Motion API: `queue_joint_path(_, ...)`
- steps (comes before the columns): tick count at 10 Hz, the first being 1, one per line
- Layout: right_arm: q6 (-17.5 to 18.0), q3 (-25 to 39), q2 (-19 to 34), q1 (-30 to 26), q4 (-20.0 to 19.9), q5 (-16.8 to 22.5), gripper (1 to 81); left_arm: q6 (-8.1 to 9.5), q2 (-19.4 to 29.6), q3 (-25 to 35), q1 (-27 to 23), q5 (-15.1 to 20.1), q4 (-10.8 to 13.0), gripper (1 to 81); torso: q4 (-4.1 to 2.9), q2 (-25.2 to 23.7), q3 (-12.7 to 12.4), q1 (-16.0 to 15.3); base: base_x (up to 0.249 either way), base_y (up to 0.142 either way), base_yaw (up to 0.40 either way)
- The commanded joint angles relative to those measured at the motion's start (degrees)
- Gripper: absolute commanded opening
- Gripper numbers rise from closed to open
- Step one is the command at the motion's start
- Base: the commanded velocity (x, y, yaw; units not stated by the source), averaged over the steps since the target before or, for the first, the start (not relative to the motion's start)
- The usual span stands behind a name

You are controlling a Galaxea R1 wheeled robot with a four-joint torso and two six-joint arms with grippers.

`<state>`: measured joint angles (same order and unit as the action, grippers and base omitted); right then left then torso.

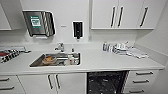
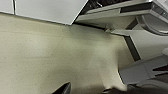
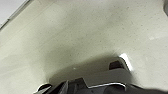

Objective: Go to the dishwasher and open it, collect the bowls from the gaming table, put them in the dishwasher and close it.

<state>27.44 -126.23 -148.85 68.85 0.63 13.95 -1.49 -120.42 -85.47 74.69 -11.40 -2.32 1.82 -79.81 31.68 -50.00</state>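
A white kitchen counter (image 1: 100,62) is seen from the head view, with a stainless-steel sink (image 1: 56,60) set into it and a tap (image 1: 60,46) behind the sink. Some dishes lie in the sink, but they are too blurred to be named. The dishwasher (image 1: 106,82) is found under the counter, to the right of the sink, between the white cabinet doors (image 1: 53,81) and a stack of drawers (image 1: 141,81). Its dark inside with racks is exposed, so the door is open. On the wall a paper towel dispenser (image 1: 38,23) and a black soap dispenser (image 1: 77,29) are mounted, and white upper cabinets (image 1: 122,14) with dark handles hang on the right. Small bottles and other items (image 1: 120,48) are gathered on the counter near the right corner.

In the left wrist view a pale floor (image 2: 50,55) is shown, and the lowered dishwasher door with a rack above it is seen from below. The right wrist view shows the same pale floor (image 3: 87,32). It cannot be told how far either gripper is open, or whether anything is held.
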Motion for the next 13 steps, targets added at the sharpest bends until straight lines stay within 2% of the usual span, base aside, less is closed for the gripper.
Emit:
queue_joint_path(1,-7.6,-3.7,-1.8,0.3,0.0,-2.6,81.1,-0.80,-7.8,-10.8,4.2,2.0,2.1,81.1,0.00,0.0,0.0,0.0,0.000,0.000,0.000)
queue_joint_path(2,-9.8,-5.1,-2.8,2.3,0.0,-5.1,81.1,-0.80,-10.7,-14.6,5.7,2.0,3.3,81.1,0.00,0.0,0.0,0.0,0.000,0.000,0.000)
queue_joint_path(4,-12.8,-7.6,-4.6,6.3,0.0,-10.1,81.1,-0.80,-15.9,-21.1,7.6,2.0,3.5,81.1,0.00,0.0,0.0,0.0,0.000,0.000,0.000)
queue_joint_path(5,-14.3,-8.0,-5.0,8.1,0.1,-13.1,81.1,-0.80,-18.2,-23.9,8.4,2.0,4.4,81.1,0.00,0.0,0.0,0.0,0.000,0.000,0.000)
queue_joint_path(7,-15.2,-7.6,-5.3,11.3,0.4,-18.2,81.1,-0.80,-21.5,-29.4,9.3,2.0,4.6,81.1,0.00,0.0,0.0,0.0,0.000,0.000,0.000)
queue_joint_path(8,-15.2,-8.0,-6.6,12.6,2.5,-19.0,81.1,-0.80,-23.3,-32.1,9.8,2.1,4.6,81.1,0.00,0.0,0.0,0.0,0.000,0.000,0.000)
queue_joint_path(11,-15.2,-13.9,-11.7,14.3,3.0,-19.2,81.1,-0.71,-29.1,-39.2,11.8,2.1,4.5,81.1,0.00,0.0,-0.1,0.0,0.000,0.000,0.000)
queue_joint_path(13,-15.2,-15.7,-13.6,15.2,3.2,-19.2,81.1,-0.62,-31.9,-43.1,12.9,2.2,4.0,81.1,0.00,0.0,-0.1,0.0,0.000,0.000,0.000)
